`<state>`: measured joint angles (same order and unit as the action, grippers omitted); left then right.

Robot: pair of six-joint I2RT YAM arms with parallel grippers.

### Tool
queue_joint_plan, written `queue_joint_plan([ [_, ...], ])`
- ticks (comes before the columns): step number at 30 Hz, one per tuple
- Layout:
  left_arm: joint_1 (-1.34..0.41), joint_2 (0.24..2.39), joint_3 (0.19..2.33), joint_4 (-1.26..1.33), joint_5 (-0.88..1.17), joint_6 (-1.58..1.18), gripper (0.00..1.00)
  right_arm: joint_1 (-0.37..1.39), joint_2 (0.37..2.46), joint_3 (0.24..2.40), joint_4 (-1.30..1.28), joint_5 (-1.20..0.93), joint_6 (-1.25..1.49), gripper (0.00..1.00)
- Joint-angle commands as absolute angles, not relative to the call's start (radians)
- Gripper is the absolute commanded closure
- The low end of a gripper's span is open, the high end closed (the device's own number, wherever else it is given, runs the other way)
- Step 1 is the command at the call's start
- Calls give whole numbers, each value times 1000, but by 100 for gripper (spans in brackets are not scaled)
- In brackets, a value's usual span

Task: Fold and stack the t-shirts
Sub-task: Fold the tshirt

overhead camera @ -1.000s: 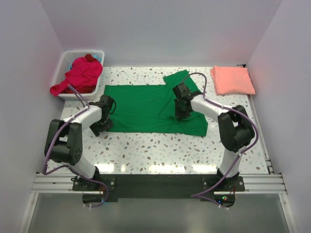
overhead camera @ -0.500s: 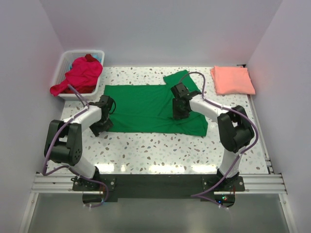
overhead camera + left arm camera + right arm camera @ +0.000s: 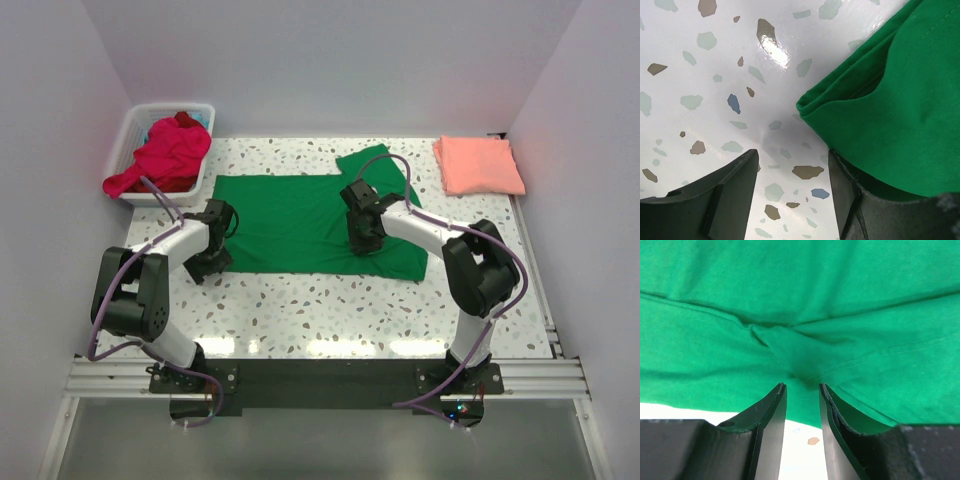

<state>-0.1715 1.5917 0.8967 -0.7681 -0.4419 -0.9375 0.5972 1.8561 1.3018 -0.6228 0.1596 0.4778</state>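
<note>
The bright green t-shirt (image 3: 295, 220) lies spread flat in the middle of the table. My left gripper (image 3: 205, 265) is open at its front left corner (image 3: 875, 100). Bare table shows between the jaws, and the right finger (image 3: 850, 200) overlaps the hem. My right gripper (image 3: 362, 240) is down on the shirt's right half. Its jaws stand a narrow gap apart, a puckered fold of green cloth (image 3: 800, 372) at their tips, with creases running out from there. A salmon-pink t-shirt (image 3: 477, 165) lies folded at the back right. A magenta t-shirt (image 3: 165, 155) spills out of the basket.
A white plastic basket (image 3: 135, 125) stands at the back left corner with more clothes in it. Speckled table (image 3: 330, 310) lies between the green shirt and the arm bases. Walls close in on the left, back and right.
My right gripper has slid a little to the left across the green shirt. My left gripper has stayed still at the shirt's front left corner.
</note>
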Motion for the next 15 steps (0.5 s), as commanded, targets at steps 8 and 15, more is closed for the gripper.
queue_joint_plan([
  [8,-167,1582,894,-752,-430,-920,37,598,1899,1319,-624,232,468,69],
  [15,-167,1583,900,-753,-433,-917,37,598,1916,1325,-627,235,466,96],
])
